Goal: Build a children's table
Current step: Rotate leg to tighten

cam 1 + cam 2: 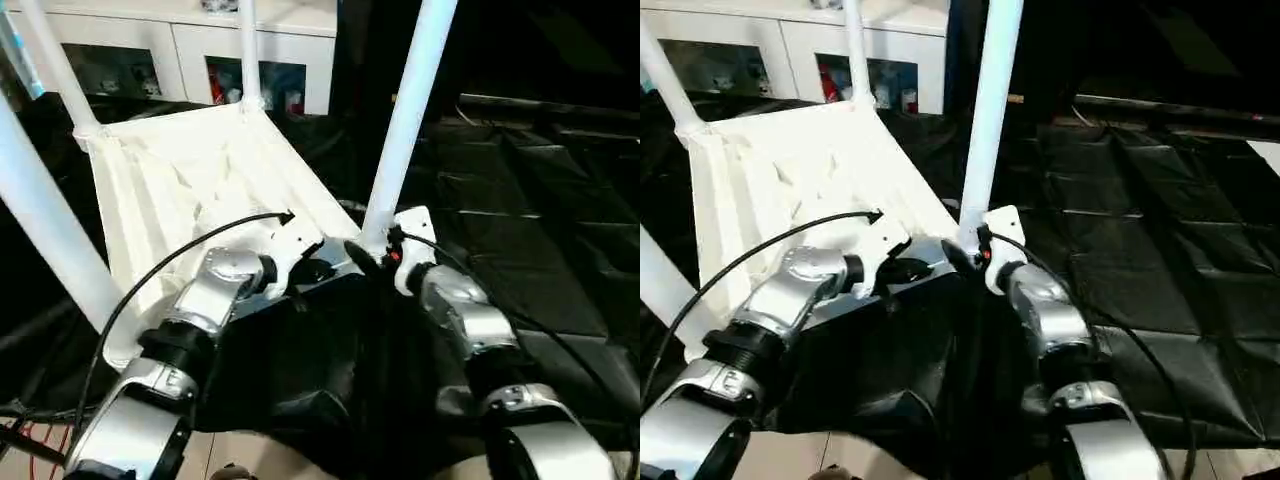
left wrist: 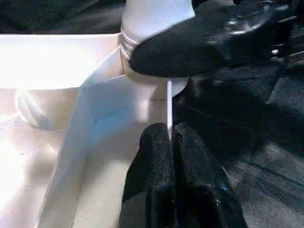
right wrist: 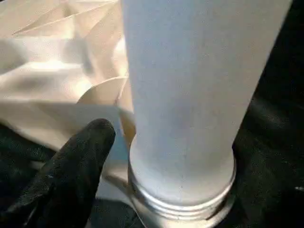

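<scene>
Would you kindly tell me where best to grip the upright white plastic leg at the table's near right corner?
Probably low on the round white plastic leg, just above its threaded base, approaching level from the robot's side. It stands upright and runs straight, so jaws straddling it sideways should sit squarely.

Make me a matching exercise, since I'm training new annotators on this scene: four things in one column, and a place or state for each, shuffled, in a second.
Things:
1. left hand
2. right hand
3. table top
4. cabinet

Places or states:
A. stands at the back, beyond the table
B. fingers shut together, at the top's near corner
C. open, at the base of the near right leg
D. lies upside down, ribbed side up

Pairs: 1-B, 2-C, 3-D, 4-A
</scene>
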{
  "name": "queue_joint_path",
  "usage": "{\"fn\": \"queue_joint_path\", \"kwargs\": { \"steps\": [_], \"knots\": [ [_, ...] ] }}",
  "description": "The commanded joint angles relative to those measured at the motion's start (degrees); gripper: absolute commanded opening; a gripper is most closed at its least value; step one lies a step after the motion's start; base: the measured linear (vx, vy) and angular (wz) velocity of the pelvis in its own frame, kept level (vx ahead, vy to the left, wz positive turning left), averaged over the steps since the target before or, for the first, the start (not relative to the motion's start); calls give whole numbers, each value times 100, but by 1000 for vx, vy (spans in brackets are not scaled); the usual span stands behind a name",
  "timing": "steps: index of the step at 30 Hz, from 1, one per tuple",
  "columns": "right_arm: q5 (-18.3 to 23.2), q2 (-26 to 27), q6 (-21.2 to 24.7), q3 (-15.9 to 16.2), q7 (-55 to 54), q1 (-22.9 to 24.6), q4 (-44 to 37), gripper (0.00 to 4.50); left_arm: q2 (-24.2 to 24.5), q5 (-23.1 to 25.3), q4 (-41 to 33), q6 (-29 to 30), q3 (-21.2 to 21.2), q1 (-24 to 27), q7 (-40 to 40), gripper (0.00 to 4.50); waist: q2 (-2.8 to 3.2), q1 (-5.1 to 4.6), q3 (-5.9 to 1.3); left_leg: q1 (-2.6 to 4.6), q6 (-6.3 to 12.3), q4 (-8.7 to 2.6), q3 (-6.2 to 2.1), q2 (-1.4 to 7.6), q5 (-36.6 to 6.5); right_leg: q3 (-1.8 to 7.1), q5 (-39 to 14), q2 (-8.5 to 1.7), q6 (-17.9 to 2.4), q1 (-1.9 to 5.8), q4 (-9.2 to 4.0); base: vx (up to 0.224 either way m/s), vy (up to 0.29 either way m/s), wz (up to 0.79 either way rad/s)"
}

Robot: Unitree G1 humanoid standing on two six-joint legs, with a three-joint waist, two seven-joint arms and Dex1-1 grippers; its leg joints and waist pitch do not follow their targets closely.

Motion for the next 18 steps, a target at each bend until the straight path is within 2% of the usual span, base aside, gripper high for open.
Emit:
{"fn": "queue_joint_path", "kwargs": {
  "steps": [1,6,9,10,11,13,15,16,17,18],
  "knots": [
    [122,13,-65,652,1285,78,-314,386,-109,-381,-431,-436,-132,28,-412,0,-15,15,-383,-10,332,-363,-21,177,-937,371,-1656,-478,-797,363,-416,0,0,0],
    [273,-680,113,797,2542,232,-721,386,259,-494,-704,-516,-249,223,-1184,0,-14,25,-379,-5,410,-357,-16,192,-895,376,-1604,-467,-852,349,-400,0,0,0],
    [302,-830,170,816,2826,258,-786,386,346,-529,-768,-519,-264,265,-1389,0,-16,55,-371,-3,421,-355,-8,195,-927,368,-1713,-460,-855,346,-409,0,0,0],
    [345,-1066,239,872,3259,300,-881,386,525,-592,-917,-525,-297,361,-1748,0,-19,78,-377,13,401,-351,-10,196,-926,367,-1754,-470,-855,347,-412,0,0,0],
    [361,-1164,273,907,3437,316,-919,386,614,-618,-991,-516,-312,411,-1899,0,-14,91,-380,-5,416,-350,-8,206,-915,364,-1718,-464,-879,354,-394,0,0,0],
    [367,-1273,315,944,3649,323,-946,356,715,-650,-1056,-510,-330,460,-2074,0,-22,100,-384,10,412,-349,-9,219,-898,363,-1638,-456,-898,338,-382,0,0,0],
    [365,-1308,340,959,3718,330,-967,353,769,-673,-1096,-496,-348,488,-2173,0,-14,108,-376,13,403,-349,-3,213,-927,367,-1655,-455,-925,322,-385,0,0,0],
    [360,-1323,340,966,3738,336,-978,342,801,-686,-1121,-488,-357,504,-2226,0,-34,128,-381,15,387,-348,-6,216,-915,368,-1660,-465,-934,329,-371,0,0,0],
    [359,-1343,349,974,3772,346,-1005,315,832,-695,-1151,-481,-360,522,-2290,0,-24,123,-373,9,366,-353,-10,217,-944,367,-1694,-461,-917,324,-378,0,0,0],
    [359,-1343,349,974,3772,346,-1005,315,832,-695,-1151,-481,-360,522,-2290,0,-27,119,-371,10,350,-355,-13,217,-969,365,-1732,-461,-901,325,-382,0,0,0]
  ]
}}
